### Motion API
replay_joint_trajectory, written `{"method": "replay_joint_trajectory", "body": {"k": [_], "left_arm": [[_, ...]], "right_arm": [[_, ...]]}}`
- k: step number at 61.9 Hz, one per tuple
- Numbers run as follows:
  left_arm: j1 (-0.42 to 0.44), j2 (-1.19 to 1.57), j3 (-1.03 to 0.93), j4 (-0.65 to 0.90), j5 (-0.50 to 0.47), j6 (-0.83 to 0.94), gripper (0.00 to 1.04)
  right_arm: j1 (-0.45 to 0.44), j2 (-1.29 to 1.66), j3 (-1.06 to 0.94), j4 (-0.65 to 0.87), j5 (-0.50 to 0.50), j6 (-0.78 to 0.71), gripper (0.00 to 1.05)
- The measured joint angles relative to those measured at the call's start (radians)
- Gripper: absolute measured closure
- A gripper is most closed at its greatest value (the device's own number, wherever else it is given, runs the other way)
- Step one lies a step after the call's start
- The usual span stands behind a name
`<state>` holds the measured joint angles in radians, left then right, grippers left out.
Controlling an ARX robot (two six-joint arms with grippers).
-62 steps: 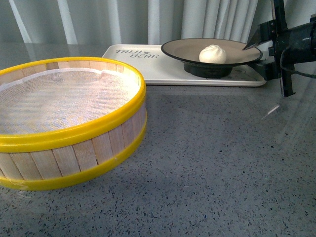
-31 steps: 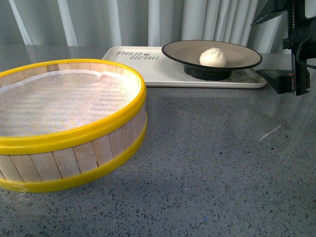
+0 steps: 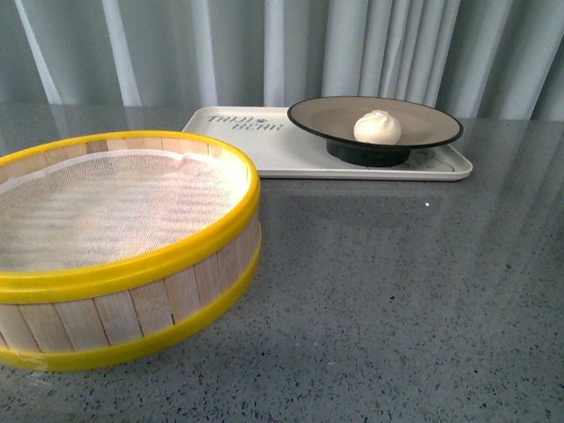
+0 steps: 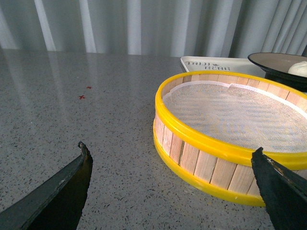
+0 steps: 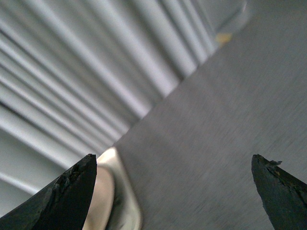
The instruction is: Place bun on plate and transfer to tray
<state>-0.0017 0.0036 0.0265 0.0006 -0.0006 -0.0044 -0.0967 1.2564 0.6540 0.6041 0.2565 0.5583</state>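
The white pleated bun (image 3: 377, 127) lies in the beige plate with a black rim (image 3: 423, 129). The plate stands on the cream tray (image 3: 291, 145) with grey lettering at the back of the table. Neither arm shows in the front view. My left gripper (image 4: 172, 155) is open and empty, low over the table beside the steamer basket; the plate (image 4: 273, 61) and the bun's edge (image 4: 300, 68) show far behind. My right gripper (image 5: 173, 163) is open and empty; its blurred view shows a corner of the tray (image 5: 125, 201) and the grey table.
A large wooden steamer basket with yellow rims (image 3: 123, 238) and a white cloth liner stands at the front left; it also shows in the left wrist view (image 4: 230, 129). Grey curtains hang behind the speckled table. Small red marks (image 4: 84, 93) lie on the table.
My right arm, which stood at the plate's right edge, has lifted and left the front view. The plate with the bun stays on the tray.
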Motion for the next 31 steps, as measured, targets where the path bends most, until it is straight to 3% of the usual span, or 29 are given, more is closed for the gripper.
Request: {"method": "replay_joint_trajectory", "body": {"k": [7,13,16,20,22,31], "left_arm": [[0.0,0.0,0.0,0.0,0.0,0.0,0.07],[0.0,0.0,0.0,0.0,-0.001,0.0,0.07],[0.0,0.0,0.0,0.0,0.0,0.0,0.07],[0.0,0.0,0.0,0.0,0.001,0.0,0.07],[0.0,0.0,0.0,0.0,0.0,0.0,0.07],[0.0,0.0,0.0,0.0,0.0,0.0,0.07]], "right_arm": [[-0.032,-0.188,-0.148,0.148,-0.022,-0.348,0.09],[-0.027,-0.322,-0.265,0.21,-0.072,-0.545,0.09],[-0.043,-0.415,-0.268,0.042,-0.24,-0.558,0.17],[-0.044,-0.491,-0.278,-0.131,-0.357,-0.558,0.28],[-0.038,-0.524,-0.302,-0.19,-0.376,-0.557,0.35],[-0.01,-0.58,-0.392,-0.203,-0.36,-0.557,0.6]]}}
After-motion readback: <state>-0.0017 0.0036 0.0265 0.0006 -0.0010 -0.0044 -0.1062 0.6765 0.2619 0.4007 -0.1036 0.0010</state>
